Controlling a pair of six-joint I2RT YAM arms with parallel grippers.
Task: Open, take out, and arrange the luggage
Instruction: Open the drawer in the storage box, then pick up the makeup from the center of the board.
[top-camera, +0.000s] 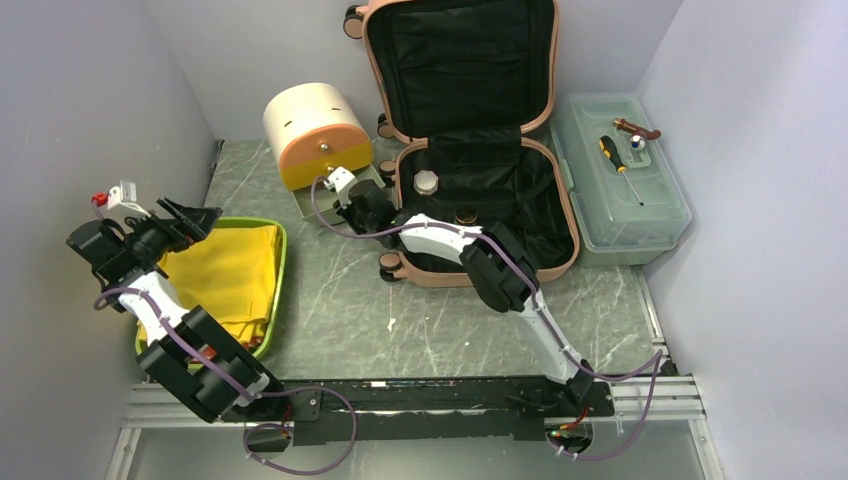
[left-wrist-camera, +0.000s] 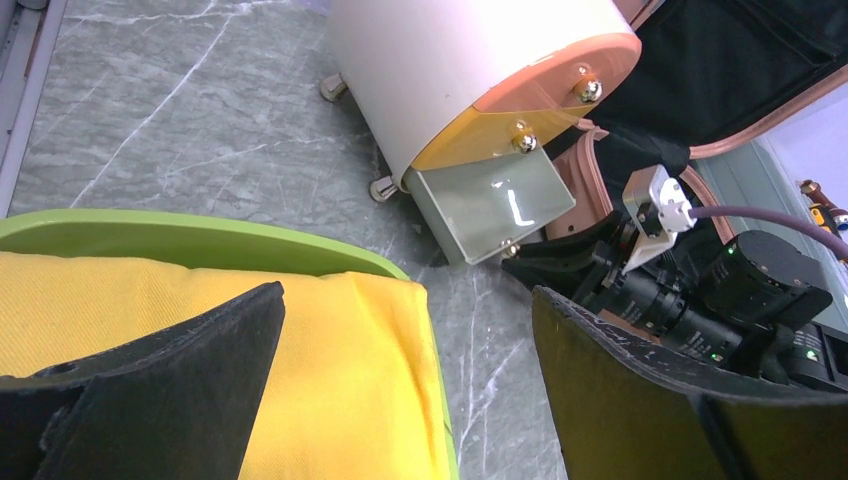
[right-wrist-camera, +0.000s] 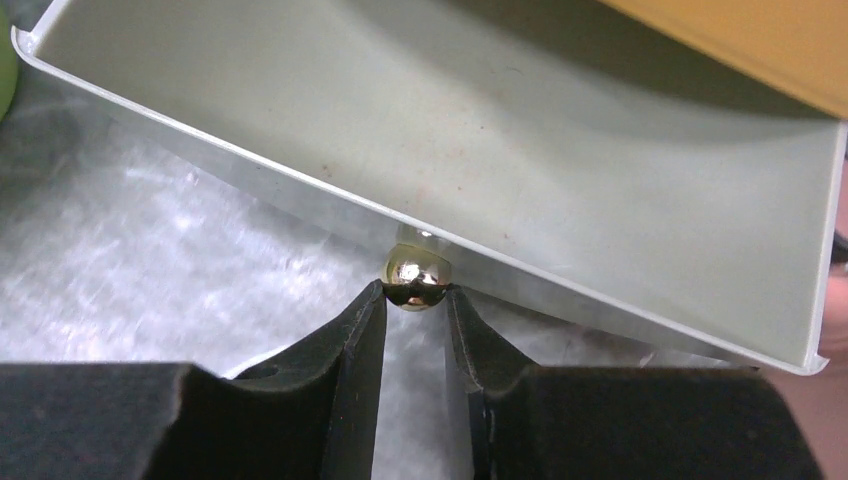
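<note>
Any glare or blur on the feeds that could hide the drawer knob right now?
Right wrist: the knob is in focus, pinched by the right gripper, one bright highlight on it; the table behind is blurred and glary. Left wrist: a white reflection streaks the drawer; the left gripper, open, looks soft. Top: even light, the luggage lining nearly black.

Close view from just behind the right hand (right-wrist-camera: 415, 300). Its two black fingers (right-wrist-camera: 355, 340) rise from the bottom of the frame and taper together at the centre, where their tips pinch a small, shiny, round metal knob (right-wrist-camera: 415, 277). The knob sits on the front edge of a shallow, pale grey-green drawer (right-wrist-camera: 500, 120), which fills the upper part of the frame and slants down from upper left to lower right. An orange-yellow panel (right-wrist-camera: 760, 40) cuts across the top right corner. A grey marbled surface (right-wrist-camera: 130, 260) shows at lower left.
</note>
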